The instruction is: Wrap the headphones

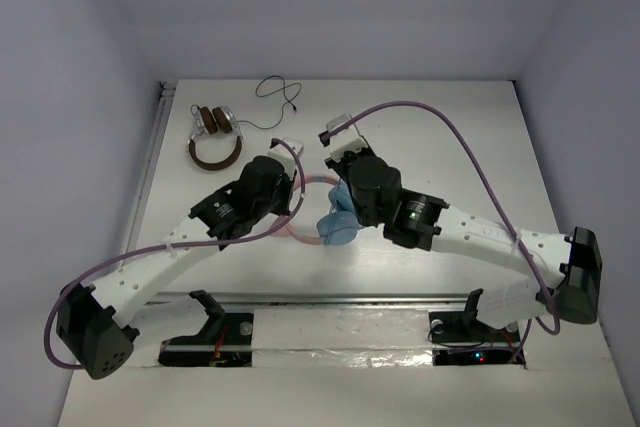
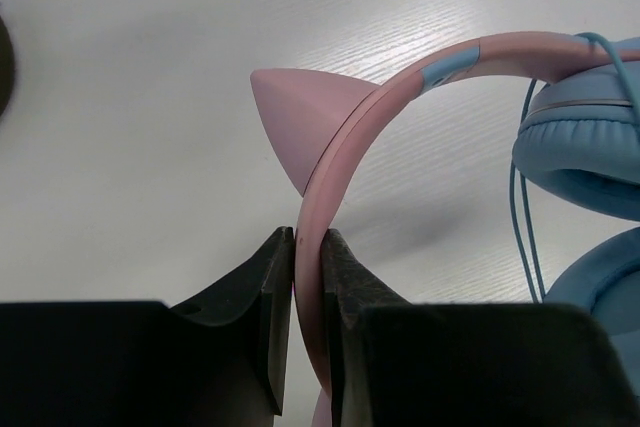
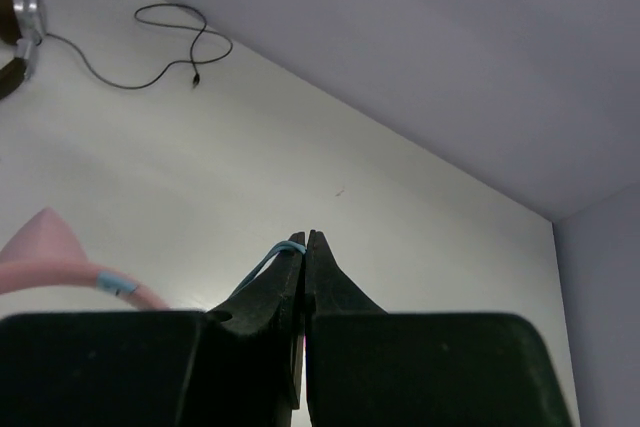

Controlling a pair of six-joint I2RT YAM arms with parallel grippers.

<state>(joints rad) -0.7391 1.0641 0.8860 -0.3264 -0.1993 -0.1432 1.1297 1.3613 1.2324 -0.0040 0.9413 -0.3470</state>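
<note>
Headphones (image 2: 590, 147): pink cat-eared band (image 2: 350, 137) clamped in left pincer (image 2: 307, 247), thin blue cable (image 3: 265, 260) in clenched right pincer (image 3: 305, 242).

Two pairs of headphones on one desk (image 1: 430, 147): one pink cat-ear pair (image 2: 400, 87) with two light-blue ear cups (image 2: 590, 137), and one brown pair (image 1: 213, 137). Two cables: one light-blue cable (image 2: 520, 197), one black cable (image 1: 278, 92). Two robot arms, left arm (image 1: 170, 262) and right arm (image 1: 490, 237), carrying two tools, left tool (image 2: 307, 277) and right tool (image 3: 305, 247).
</note>
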